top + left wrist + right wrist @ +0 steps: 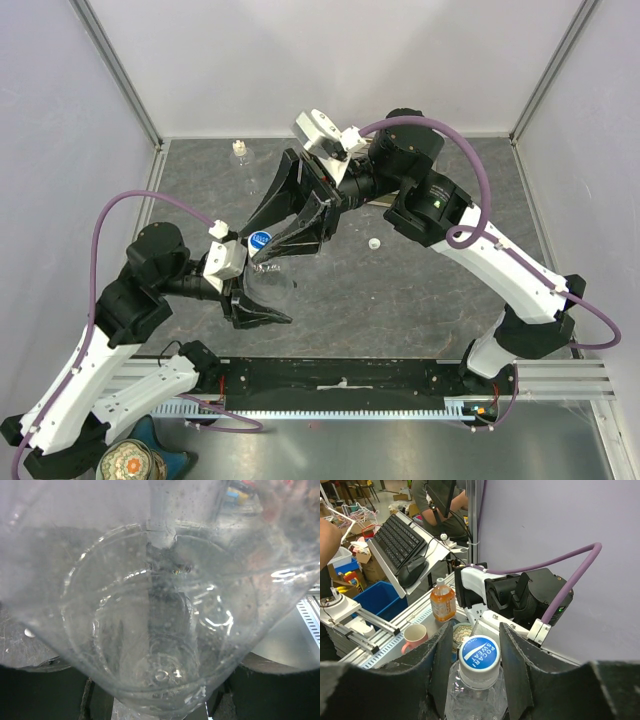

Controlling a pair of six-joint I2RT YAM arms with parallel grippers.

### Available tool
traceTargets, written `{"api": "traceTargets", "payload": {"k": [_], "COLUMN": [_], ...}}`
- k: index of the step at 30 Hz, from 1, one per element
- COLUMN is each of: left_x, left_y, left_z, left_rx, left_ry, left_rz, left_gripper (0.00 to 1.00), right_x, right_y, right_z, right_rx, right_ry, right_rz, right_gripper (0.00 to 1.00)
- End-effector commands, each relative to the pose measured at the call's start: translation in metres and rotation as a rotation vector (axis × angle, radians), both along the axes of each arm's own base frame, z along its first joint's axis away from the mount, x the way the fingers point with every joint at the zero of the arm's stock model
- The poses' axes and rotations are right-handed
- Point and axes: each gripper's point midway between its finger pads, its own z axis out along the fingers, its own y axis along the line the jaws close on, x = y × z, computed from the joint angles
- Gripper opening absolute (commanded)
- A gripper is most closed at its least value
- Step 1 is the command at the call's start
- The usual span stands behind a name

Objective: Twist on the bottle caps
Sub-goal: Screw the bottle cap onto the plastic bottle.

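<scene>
Nearest, the left gripper (262, 308) has its fingers clamped on the body of a clear bottle (160, 630), held above the grey tabletop (420, 300). The right gripper (268, 252) has its fingers close on either side of the bottle's blue-and-white cap (479, 659); I cannot tell whether they pinch it. Farther right, a loose white cap (374, 243) lies on the tabletop. A small bottle (239, 150) stands at the back edge.

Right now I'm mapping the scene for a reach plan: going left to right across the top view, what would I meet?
Patterned bowl → small clear bottle at the back → blue cap → loose white cap.
</scene>
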Motion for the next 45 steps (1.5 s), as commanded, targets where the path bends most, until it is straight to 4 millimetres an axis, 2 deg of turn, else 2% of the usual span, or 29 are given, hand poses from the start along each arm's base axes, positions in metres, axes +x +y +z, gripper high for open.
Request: {"api": "traceTargets", "payload": {"k": [1, 9, 13, 23, 28, 33, 38, 39, 42, 45], "left_x": [0.006, 0.008, 0.009, 0.016, 0.041, 0.072, 0.088, 0.094, 0.103, 0.106], "left_y": [-0.001, 0.000, 0.000, 0.001, 0.005, 0.016, 0.022, 0.025, 0.031, 0.032], "left_z": [0.007, 0.009, 0.009, 0.014, 0.013, 0.010, 0.011, 0.011, 0.010, 0.010], "left_rx": [-0.021, -0.025, -0.024, -0.030, -0.010, 0.016, 0.019, 0.024, 0.034, 0.031], "left_ry": [-0.044, -0.047, -0.048, -0.069, -0.113, -0.176, -0.194, -0.202, -0.216, -0.208], "left_rz": [0.016, 0.028, 0.036, 0.083, 0.216, 0.393, 0.484, 0.519, 0.579, 0.601], "left_gripper": [0.02, 0.02, 0.02, 0.02, 0.02, 0.02, 0.02, 0.02, 0.02, 0.02], "right_x": [-0.004, -0.003, -0.001, 0.008, 0.027, 0.044, 0.060, 0.063, 0.071, 0.070], "right_y": [-0.005, -0.002, -0.002, 0.004, 0.006, 0.004, 0.005, 0.006, 0.005, 0.004], "right_z": [0.012, 0.009, 0.008, -0.005, -0.023, -0.052, -0.067, -0.075, -0.080, -0.080], "right_rx": [0.035, 0.022, 0.020, -0.032, -0.112, -0.211, -0.274, -0.311, -0.340, -0.339], "right_ry": [-0.023, -0.014, -0.011, 0.016, 0.068, 0.094, 0.109, 0.120, 0.132, 0.134], "right_rz": [0.024, 0.024, 0.018, -0.015, -0.095, -0.199, -0.298, -0.314, -0.364, -0.374], "right_gripper": [0.49, 0.47, 0.36, 0.28, 0.21, 0.15, 0.09, 0.08, 0.08, 0.08]}}
